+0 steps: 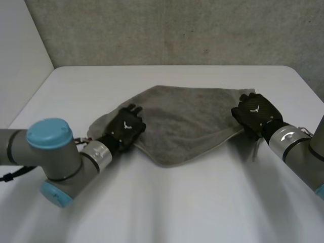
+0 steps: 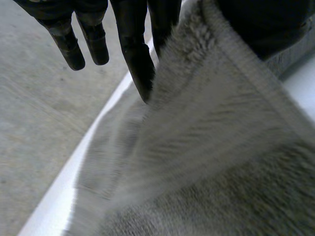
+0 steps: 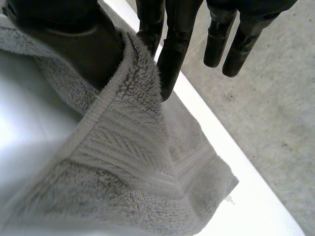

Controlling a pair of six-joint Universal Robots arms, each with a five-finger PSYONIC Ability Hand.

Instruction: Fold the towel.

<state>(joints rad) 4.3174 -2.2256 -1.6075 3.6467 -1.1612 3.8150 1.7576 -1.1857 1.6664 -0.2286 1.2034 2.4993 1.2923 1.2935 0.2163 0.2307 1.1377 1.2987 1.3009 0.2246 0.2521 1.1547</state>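
Right, over on the left, the left hand (image 1: pixel 126 126) sits at the left corner of the grey towel (image 1: pixel 187 124). Its wrist view shows the hem nipped between one finger and the thumb, the other fingers straight and clear of the cloth. In the middle, the towel stretches across the white counter (image 1: pixel 167 202) between the two hands, its near edge sagging to a loose point toward the robot. Across on the right, the right hand (image 1: pixel 255 112) has the opposite corner, thumb pressed against a finger with the hem ridge squeezed between them, and that corner rides up off the counter. So both corners are gripped and the fold looks ready to go over, I'd say. Here's the danger: each grip is only a thin pinch right at the hem, so a quick pull could tug a corner free. If one hand travels ahead of the other, the edges will land skewed. And that slack middle could drag and bunch under the fold.
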